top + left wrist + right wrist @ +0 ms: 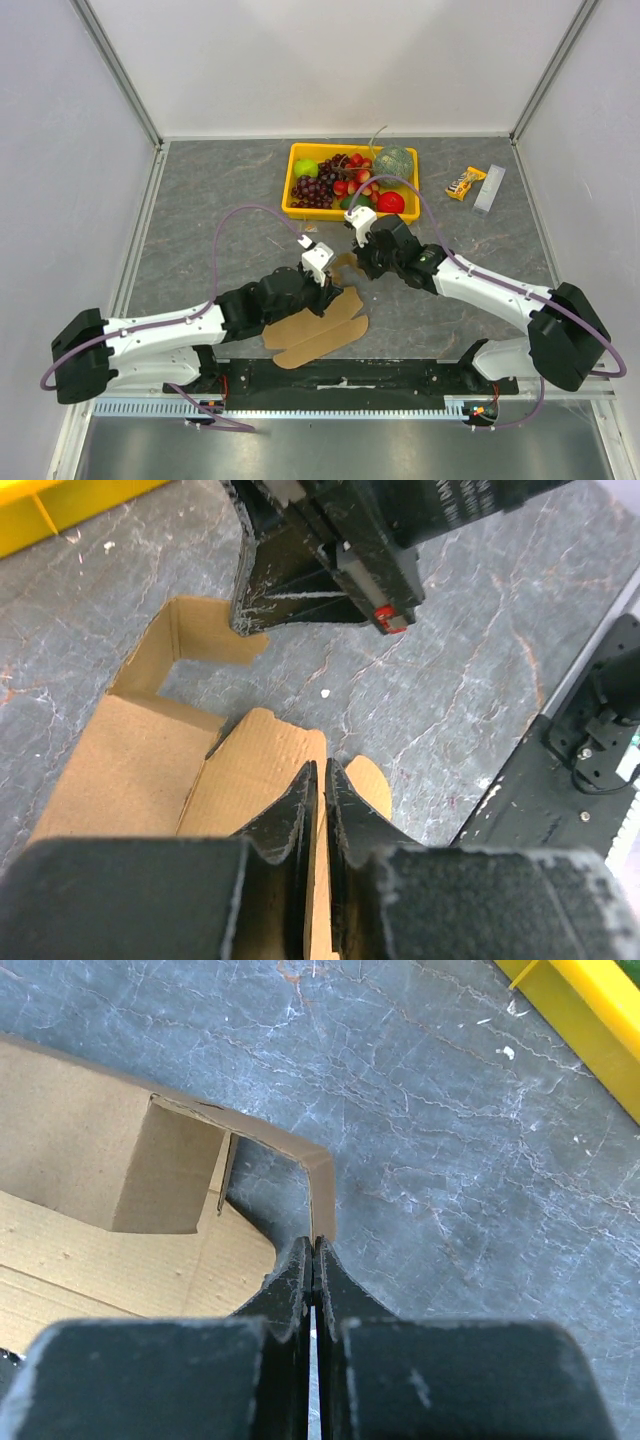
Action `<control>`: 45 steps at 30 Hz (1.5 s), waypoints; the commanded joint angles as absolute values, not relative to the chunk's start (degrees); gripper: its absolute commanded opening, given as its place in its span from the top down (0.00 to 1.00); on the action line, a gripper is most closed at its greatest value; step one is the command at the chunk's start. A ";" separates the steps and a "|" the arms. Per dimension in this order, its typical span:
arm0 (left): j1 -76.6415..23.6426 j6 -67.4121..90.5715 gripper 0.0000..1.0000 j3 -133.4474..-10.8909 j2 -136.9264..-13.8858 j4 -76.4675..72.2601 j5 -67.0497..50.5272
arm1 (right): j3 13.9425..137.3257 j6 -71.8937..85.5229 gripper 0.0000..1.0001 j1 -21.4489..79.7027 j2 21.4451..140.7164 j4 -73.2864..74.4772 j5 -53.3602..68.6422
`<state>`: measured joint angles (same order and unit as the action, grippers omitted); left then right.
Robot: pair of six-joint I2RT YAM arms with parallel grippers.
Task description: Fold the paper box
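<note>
Nearest in the top view, the two arm bases stand at the table's (200,200) near edge, and just beyond them the paper box (315,335) lies mostly flat as a die-cut sheet near the middle of that edge. The left gripper (328,293) is over the sheet's far end. The right gripper (352,264) meets it from the right. A yellow tray (290,185) of fruit stands well apart, toward the far edge.

From the left wrist, the left gripper (320,765) shows its jaws a sliver apart over a rounded flap. Brown shows in the slit, but I cannot tell whether they nip the cardboard, press on it or do neither. Beyond, the right gripper (245,628) holds a raised flap (160,645) upright by its end.

From the right wrist, the right gripper (313,1242) is pinched fully closed on the tip of that raised flap (320,1185), which bends around from the sheet.

By my judgement an early fold is in hand, with one side wall being stood up while the rest lies flat. The next move probably calls for steadying the base with the left arm while the right arm carries the flap over its crease without tearing it.
</note>
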<state>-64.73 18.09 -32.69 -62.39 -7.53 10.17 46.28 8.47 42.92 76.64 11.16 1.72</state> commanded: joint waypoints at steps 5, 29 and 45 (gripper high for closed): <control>-65.13 21.09 0.89 -29.19 -60.64 -7.55 8.79 | 50.71 6.24 1.00 41.49 77.51 10.28 -2.02; -65.48 21.80 0.89 -43.32 -91.13 -15.91 24.79 | 54.05 3.78 1.00 36.12 84.81 10.28 6.15; -65.48 22.15 0.90 -48.25 -103.09 -15.65 24.70 | 54.32 5.53 1.00 36.21 83.85 12.48 10.89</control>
<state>-65.63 21.30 -45.98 -100.07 -16.16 23.59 52.84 3.92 34.72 85.14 13.02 5.37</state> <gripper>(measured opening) 0.108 0.008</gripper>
